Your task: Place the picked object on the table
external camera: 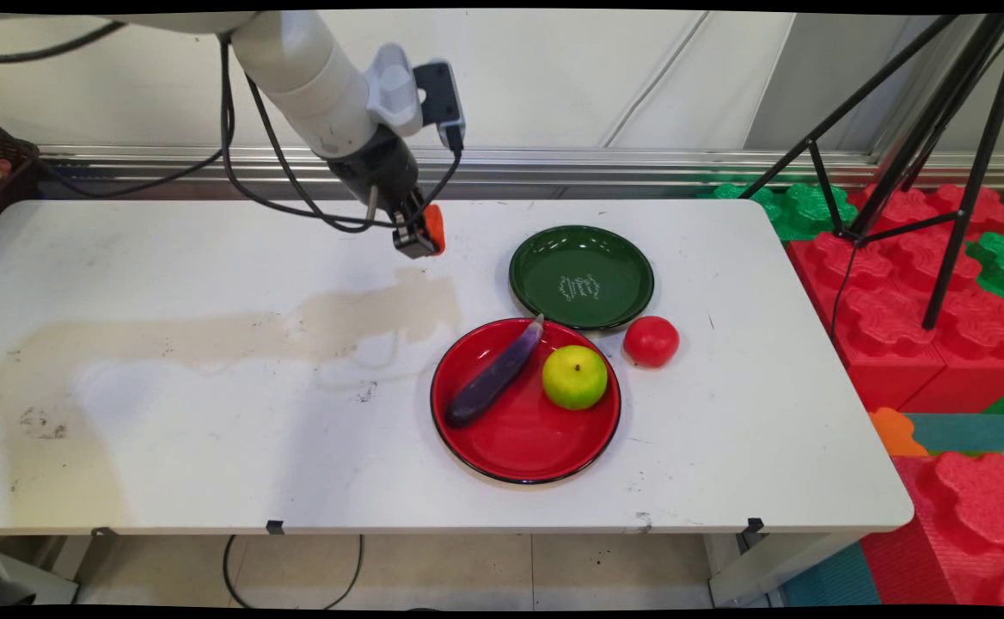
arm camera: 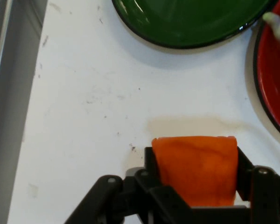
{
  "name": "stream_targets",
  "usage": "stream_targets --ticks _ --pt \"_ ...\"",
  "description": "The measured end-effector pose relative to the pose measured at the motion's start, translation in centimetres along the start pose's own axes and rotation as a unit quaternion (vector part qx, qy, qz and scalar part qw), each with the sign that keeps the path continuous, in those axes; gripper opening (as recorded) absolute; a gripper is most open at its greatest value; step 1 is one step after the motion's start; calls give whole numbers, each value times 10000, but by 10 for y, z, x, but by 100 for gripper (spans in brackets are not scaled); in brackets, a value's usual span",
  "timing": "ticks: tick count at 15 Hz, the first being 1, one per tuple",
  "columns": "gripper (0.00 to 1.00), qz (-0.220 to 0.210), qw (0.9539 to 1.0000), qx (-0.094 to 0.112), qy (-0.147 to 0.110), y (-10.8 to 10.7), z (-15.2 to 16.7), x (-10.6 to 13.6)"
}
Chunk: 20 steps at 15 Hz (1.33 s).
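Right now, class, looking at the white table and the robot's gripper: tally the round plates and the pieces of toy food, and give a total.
Round plates: 2 — glossy green plate, glossy red plate.
Toy food: 4 — purple eggplant, green apple, red tomato, orange block held in the black gripper.
Total: 6

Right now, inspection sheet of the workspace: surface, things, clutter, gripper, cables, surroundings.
Surface: white table, scuffed, with the arm's tan shadow left of centre.
Things: orange object between the gripper's fingers, above the table; green plate empty; red plate holds eggplant and green apple; tomato on the table beside both plates.
Clutter: nothing seen.
Gripper: gripper shut on the orange object.
Cables: black cables hang from the arm.
Surroundings: tripod, red and green foam blocks, basket at left.
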<state>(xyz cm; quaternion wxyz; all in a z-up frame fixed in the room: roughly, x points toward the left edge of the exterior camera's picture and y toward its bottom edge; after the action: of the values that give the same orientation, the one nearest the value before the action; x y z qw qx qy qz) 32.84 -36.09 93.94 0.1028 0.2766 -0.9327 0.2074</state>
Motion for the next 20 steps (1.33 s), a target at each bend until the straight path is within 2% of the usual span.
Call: stream_targets --ticks 10,20 --pt "0 450 9977 -263 -422 -2 67 -7" --pt "0 787 9936 -524 -625 -4 122 -16"
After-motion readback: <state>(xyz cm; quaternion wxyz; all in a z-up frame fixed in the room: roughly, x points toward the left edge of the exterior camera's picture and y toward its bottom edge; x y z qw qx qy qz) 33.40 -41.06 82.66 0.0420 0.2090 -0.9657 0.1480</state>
